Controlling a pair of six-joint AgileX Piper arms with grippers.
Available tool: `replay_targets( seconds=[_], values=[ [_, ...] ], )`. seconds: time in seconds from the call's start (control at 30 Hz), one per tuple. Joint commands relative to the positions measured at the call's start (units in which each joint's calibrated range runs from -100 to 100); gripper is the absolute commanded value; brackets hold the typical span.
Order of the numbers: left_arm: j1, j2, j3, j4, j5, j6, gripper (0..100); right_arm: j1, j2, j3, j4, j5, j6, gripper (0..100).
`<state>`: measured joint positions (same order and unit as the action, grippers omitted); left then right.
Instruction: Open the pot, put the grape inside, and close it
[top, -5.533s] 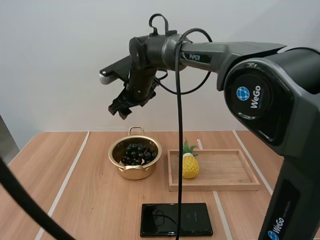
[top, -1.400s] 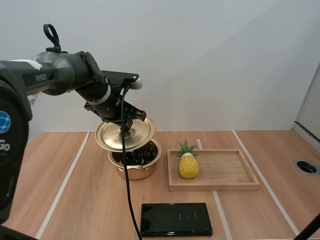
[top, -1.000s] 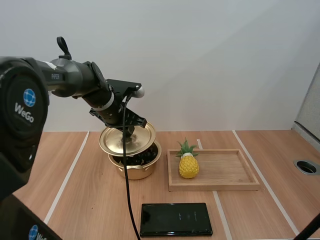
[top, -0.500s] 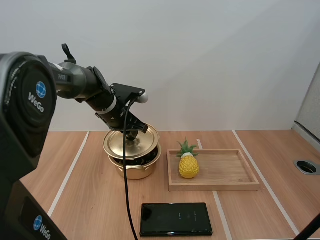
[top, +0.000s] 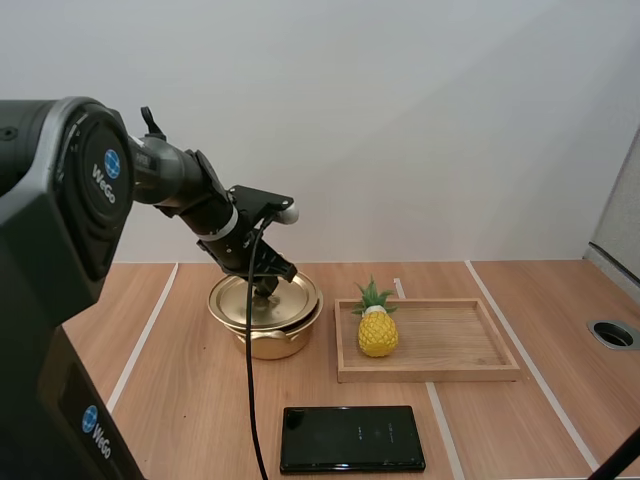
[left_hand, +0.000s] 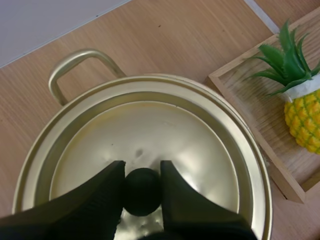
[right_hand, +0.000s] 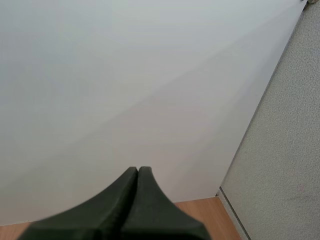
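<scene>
You can read "WeGo" in white letters next to a blue ball on the round WeGo badge (top: 105, 172) of your left arm (top: 180, 180), at the left of the high view. The same word shows again on the arm's base, near the bottom left corner.

From that big round joint your left arm goes right and a little down. Then it bends at the wrist, so the left pincer (top: 266, 288) points down at the middle of the pot (top: 268, 340). The gold pot stands on the table (top: 170, 400), a bit left of the middle of the high view. Its lid (top: 240, 300) sits on top of it and covers it.

In the left wrist view the two black fingers (left_hand: 100, 195) are open just a little. One is on each side of the small black knob (left_hand: 142, 192) on the lid, and they squeeze it between them. One loop handle (left_hand: 75, 62) of the pot sticks out past the lid's edge.

Just beside the pot, to its right in the high view, lies a wooden tray (top: 450, 372). A toy pineapple (top: 378, 332) lies on its side in the tray's left end, near the pot but not touching it. A flat black slab (top: 352, 438) lies on the table at the bottom middle of the high view, apart from the pot and the tray.

Your right pincer (right_hand: 138, 172) is closed tight. Its two fingers lie together like one dark wedge, with nothing between them.
</scene>
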<state>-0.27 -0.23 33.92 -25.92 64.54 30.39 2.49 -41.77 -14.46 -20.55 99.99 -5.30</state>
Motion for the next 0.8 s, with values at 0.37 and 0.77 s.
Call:
replay_targets(
  seconds=[0.37, 0.77],
  values=[
    [-0.20, 0.37, -0.03, -2.58, 0.65, 4.12, 0, -0.22, -0.63, -0.27, -0.95, 0.01, -0.30, 0],
    [-0.20, 0.37, -0.03, -3.33, 0.44, 5.97, 0, -0.22, -0.63, -0.27, -1.17, 0.01, -0.30, 0]
  ],
)
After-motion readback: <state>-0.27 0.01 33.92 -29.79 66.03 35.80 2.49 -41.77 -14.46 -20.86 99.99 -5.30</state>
